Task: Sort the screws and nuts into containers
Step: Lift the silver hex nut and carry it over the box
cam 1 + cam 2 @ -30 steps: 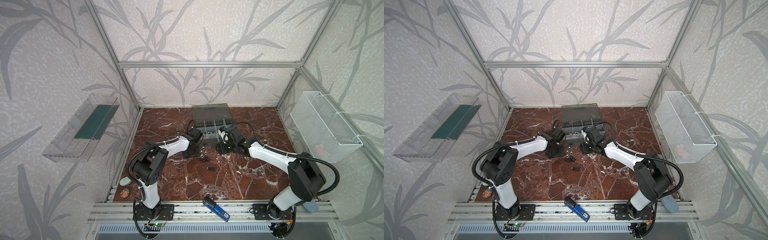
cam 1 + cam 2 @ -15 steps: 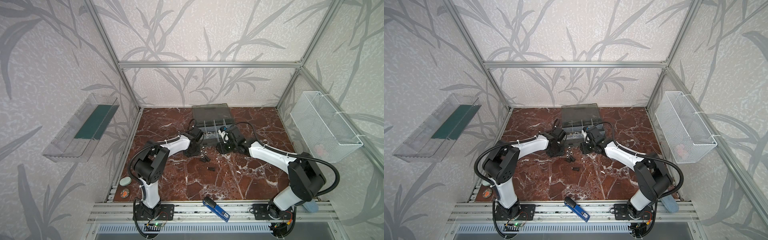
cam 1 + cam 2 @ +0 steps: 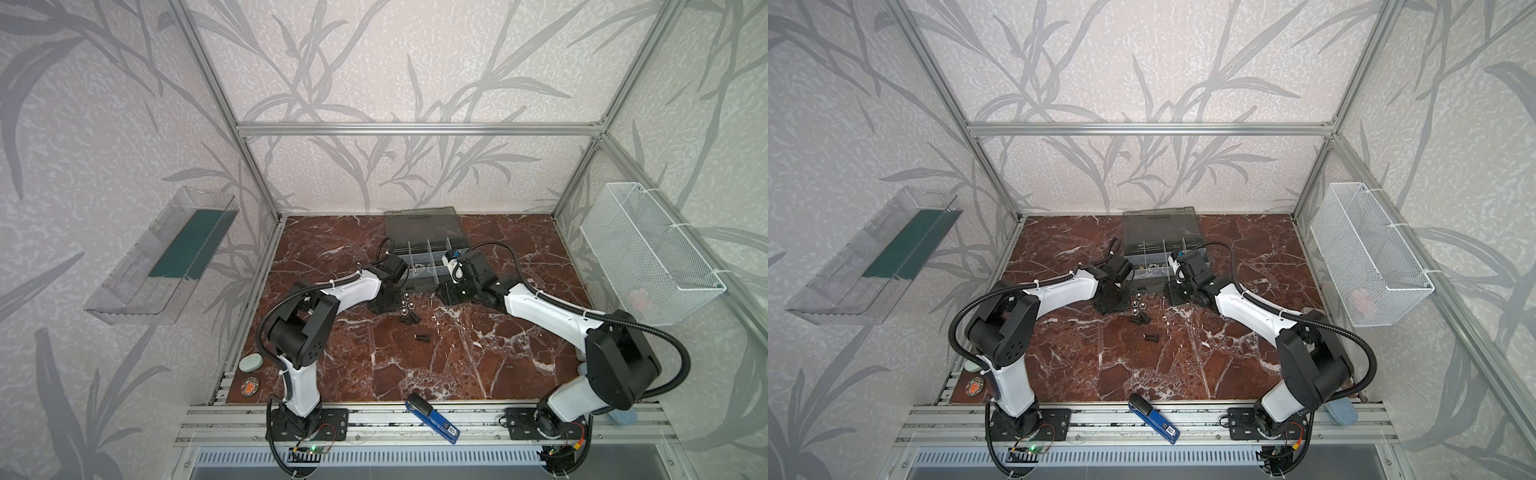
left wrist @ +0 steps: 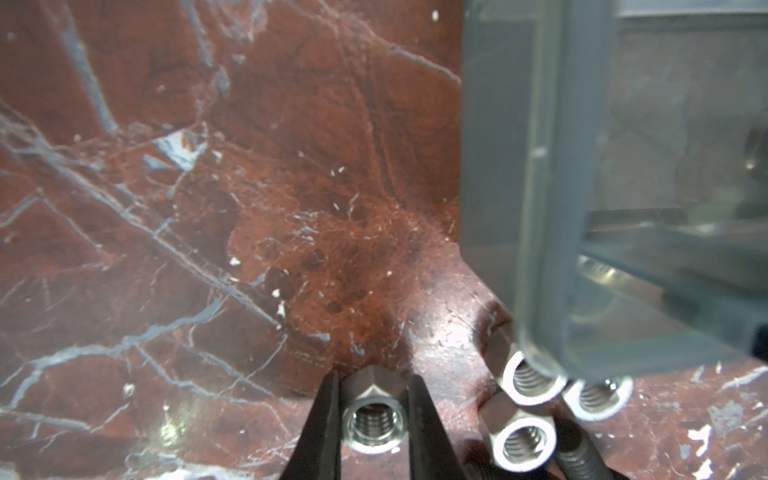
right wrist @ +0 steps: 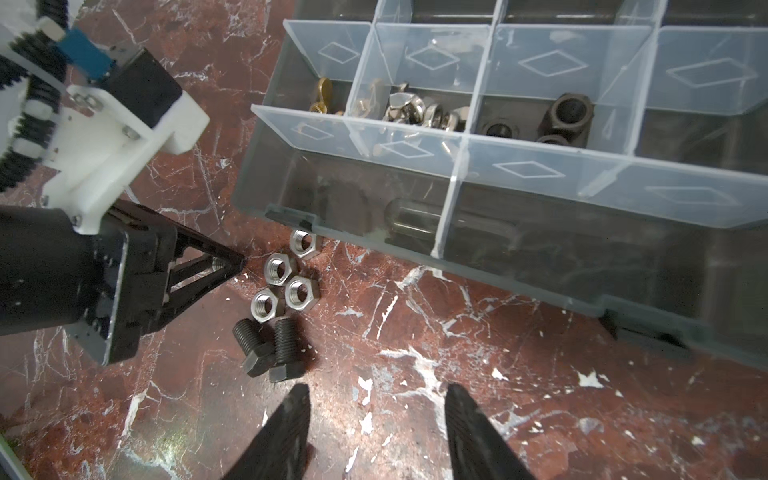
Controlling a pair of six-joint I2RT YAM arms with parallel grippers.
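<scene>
Left gripper [image 4: 374, 378] is clenched on one silver nut [image 4: 372, 415], low on the marble table [image 4: 208, 208]; hard to tell if that nut is clear of the surface. Just right of it, four loose nuts [image 5: 291, 272] cluster by the near-left corner of the organiser case [image 5: 540, 266]. Two screws [image 5: 286, 336] lie touching, just nearer; a third screw [image 3: 422, 337] lies apart, nearer still. Case cells [image 5: 478, 83] hold silver and dark nuts. Right gripper [image 5: 376, 395] is released and empty, near the case's near edge.

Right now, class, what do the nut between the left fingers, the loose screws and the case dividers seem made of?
Nut: bright silvery metal, probably steel; glints, threads cut inside. Screws: matte black metal, perhaps coated steel; threaded shanks. Dividers: clear, frosted-looking plastic; contents show through.
</scene>
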